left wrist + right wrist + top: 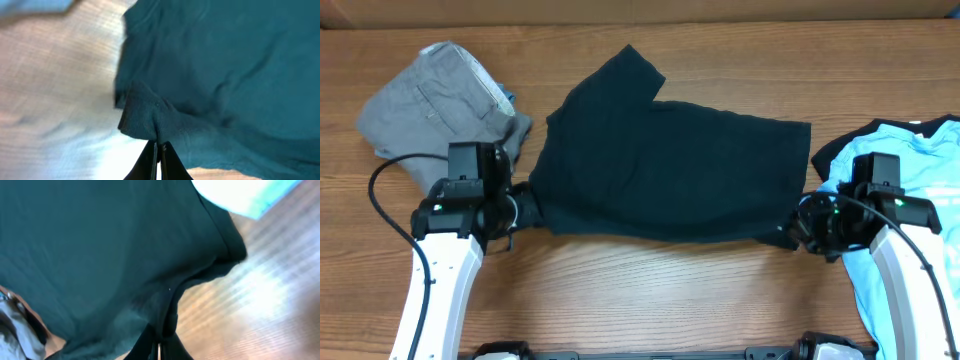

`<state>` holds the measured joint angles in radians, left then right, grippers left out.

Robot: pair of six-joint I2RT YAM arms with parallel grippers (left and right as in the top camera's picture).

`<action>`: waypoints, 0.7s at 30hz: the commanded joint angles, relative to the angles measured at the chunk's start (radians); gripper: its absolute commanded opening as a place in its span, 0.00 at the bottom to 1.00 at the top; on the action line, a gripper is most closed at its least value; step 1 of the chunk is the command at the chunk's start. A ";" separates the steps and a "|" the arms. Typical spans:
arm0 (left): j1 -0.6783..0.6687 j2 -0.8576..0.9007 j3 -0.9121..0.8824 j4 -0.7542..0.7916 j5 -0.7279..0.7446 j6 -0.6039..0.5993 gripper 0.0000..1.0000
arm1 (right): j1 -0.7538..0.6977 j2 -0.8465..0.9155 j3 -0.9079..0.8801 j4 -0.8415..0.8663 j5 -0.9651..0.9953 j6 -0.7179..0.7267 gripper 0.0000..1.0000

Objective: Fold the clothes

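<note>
The black T-shirt (670,170) lies spread across the middle of the wooden table, one sleeve pointing to the far side. My left gripper (525,208) is shut on its near left corner (150,120). My right gripper (798,228) is shut on its near right corner (200,280). Both pinch the cloth edge between closed fingers. The grey trousers (440,100) lie bunched at the far left. The light blue printed T-shirt (910,190) lies at the right edge, partly under my right arm. No logo shows on the black shirt.
The wooden table (650,290) runs along the near side between my two arms. A black cable (380,200) loops from the left arm over the table.
</note>
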<state>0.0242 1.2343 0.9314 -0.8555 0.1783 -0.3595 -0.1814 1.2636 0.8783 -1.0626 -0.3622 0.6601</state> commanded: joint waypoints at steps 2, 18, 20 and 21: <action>-0.008 0.051 0.019 0.063 0.033 0.015 0.04 | 0.005 0.068 0.020 0.068 0.001 0.053 0.04; -0.013 0.293 0.019 0.436 0.239 -0.031 0.06 | 0.003 0.188 0.020 0.366 0.002 0.187 0.04; -0.013 0.304 0.019 0.473 0.267 -0.031 0.06 | 0.003 0.190 0.020 0.385 0.002 0.193 0.04; -0.013 0.307 0.019 0.490 0.274 -0.034 0.08 | 0.003 0.192 0.020 0.389 0.010 0.202 0.04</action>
<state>0.0193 1.5265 0.9325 -0.3912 0.3912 -0.3725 -0.1814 1.4452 0.8787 -0.6876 -0.3622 0.8219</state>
